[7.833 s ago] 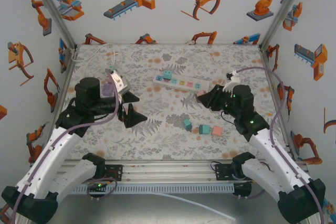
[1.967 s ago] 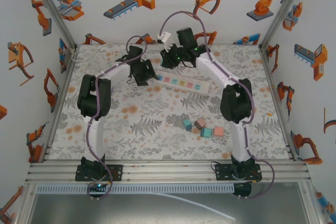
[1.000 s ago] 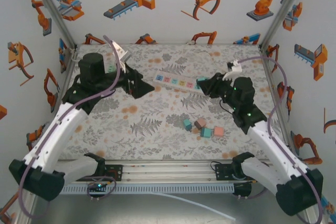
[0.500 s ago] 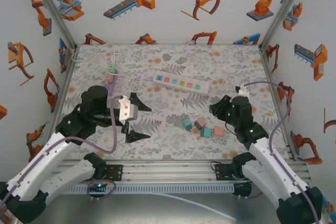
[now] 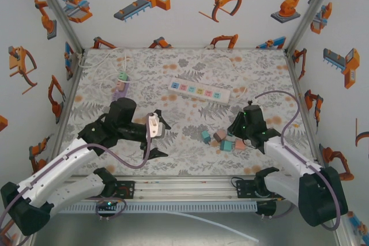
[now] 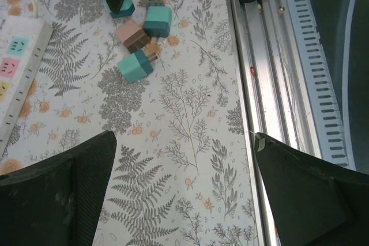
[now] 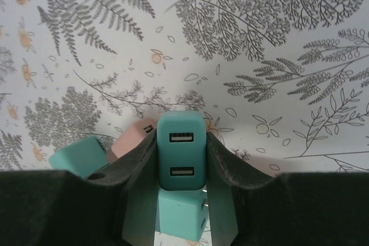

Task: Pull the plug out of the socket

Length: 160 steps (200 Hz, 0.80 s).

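The white power strip [image 5: 200, 91] lies at mid-back of the table, and its end shows in the left wrist view [image 6: 17, 67]. My right gripper [image 7: 181, 162] is shut on a teal two-port plug [image 7: 181, 148], held just above the pile of loose plugs [image 5: 223, 141]. A lighter teal plug [image 7: 181, 214] lies directly under it and a pink plug [image 7: 134, 139] just to the left. In the top view the right gripper [image 5: 234, 133] sits at that pile. My left gripper [image 5: 157, 137] hovers open over bare table, with wide fingers [image 6: 57, 194] and nothing between them.
Several loose plugs [image 6: 137, 66] lie together front right of centre. A purple and green plug on a white cable [image 5: 120, 84] rests at the back left. The aluminium rail [image 6: 282, 56] runs along the table's front edge, close to the left gripper.
The right gripper has come down and forward with the teal plug to the pile of loose plugs. The left arm has swung right and lower over the front of the table.
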Available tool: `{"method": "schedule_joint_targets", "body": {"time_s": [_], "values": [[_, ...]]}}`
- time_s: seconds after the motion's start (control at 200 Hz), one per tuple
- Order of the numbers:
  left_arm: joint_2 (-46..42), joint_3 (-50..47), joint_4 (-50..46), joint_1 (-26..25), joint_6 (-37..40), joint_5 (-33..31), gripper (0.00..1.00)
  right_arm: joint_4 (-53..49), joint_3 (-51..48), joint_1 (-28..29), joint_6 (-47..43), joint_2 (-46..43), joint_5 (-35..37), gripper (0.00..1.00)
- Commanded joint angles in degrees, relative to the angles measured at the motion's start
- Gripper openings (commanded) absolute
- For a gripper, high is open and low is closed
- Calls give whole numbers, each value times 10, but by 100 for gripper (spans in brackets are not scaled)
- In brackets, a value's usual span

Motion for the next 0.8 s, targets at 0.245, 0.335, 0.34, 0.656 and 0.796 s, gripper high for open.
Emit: {"method": "schedule_joint_targets", "body": {"time_s": [0.245,0.335,0.34,0.656,0.796], "values": [[24,-1,44,-4,9,-37,97,-22,-8,-6,26,-5,34,47],[18,-4,53,-5,8,-62,97,-39,1,-5,29,-16,50,52],[17,-4,54,-5,8,-63,97,-39,2,-5,30,-17,50,52],[3,-8,76,-5,-58,-228,97,-71,71,-5,-35,-81,62,58],[-1,-12,92,-4,-111,-360,97,-60,146,7,-116,-84,62,60]]}}
